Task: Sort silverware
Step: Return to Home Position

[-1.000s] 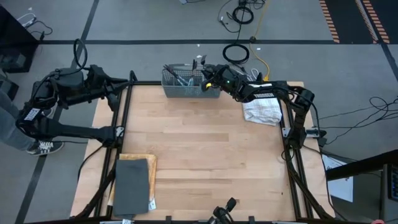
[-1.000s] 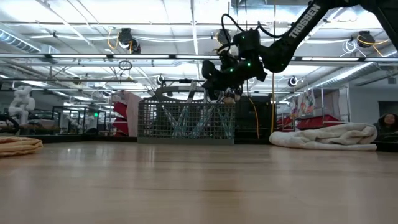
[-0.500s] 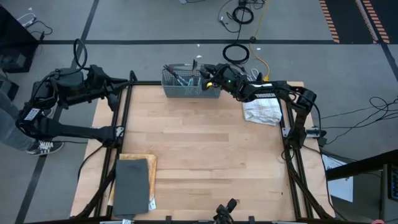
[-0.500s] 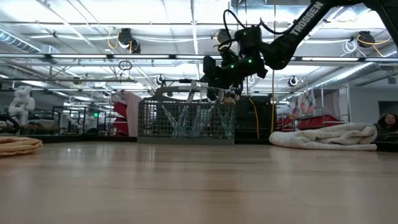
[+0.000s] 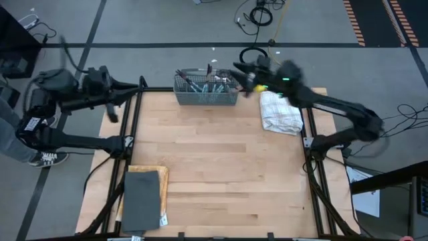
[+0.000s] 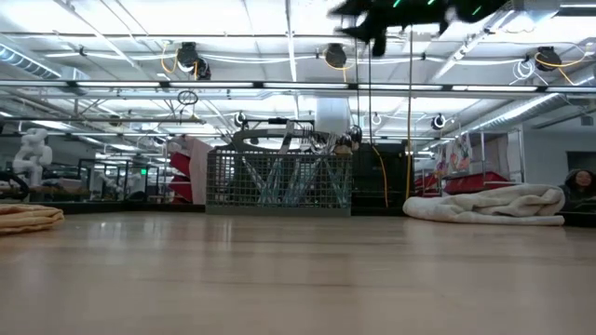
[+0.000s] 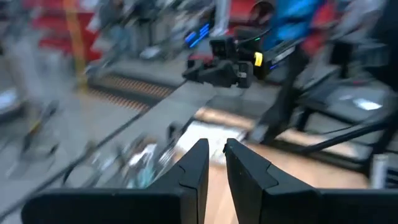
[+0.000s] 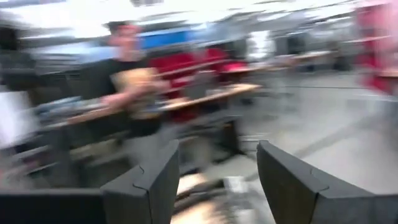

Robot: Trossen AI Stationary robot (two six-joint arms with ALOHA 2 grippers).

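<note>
The silverware (image 5: 204, 82) stands in the grey mesh basket (image 5: 206, 96) at the table's far edge, metal heads (image 6: 328, 141) sticking up over the rim. My right gripper (image 5: 241, 69) hangs high above the basket's right end and a little beyond it, at the top of the low view (image 6: 372, 17). It is open (image 8: 217, 180) with nothing between its fingers. My left gripper (image 5: 111, 109) hovers off the table's left edge, all but shut (image 7: 217, 163) with only a thin slit and nothing in it.
A crumpled white towel (image 5: 281, 114) lies right of the basket, also in the low view (image 6: 494, 203). A dark grey pad on tan cloth (image 5: 144, 197) sits at the near left. A person (image 8: 124, 68) shows beyond the table; another stands by the left arm (image 5: 10, 134).
My right gripper has risen fast from just over the basket's right end to high above it, shifting a little toward the far right, and its arm has swung outward. My left arm has drawn slightly toward the left. The silverware stays in the basket.
</note>
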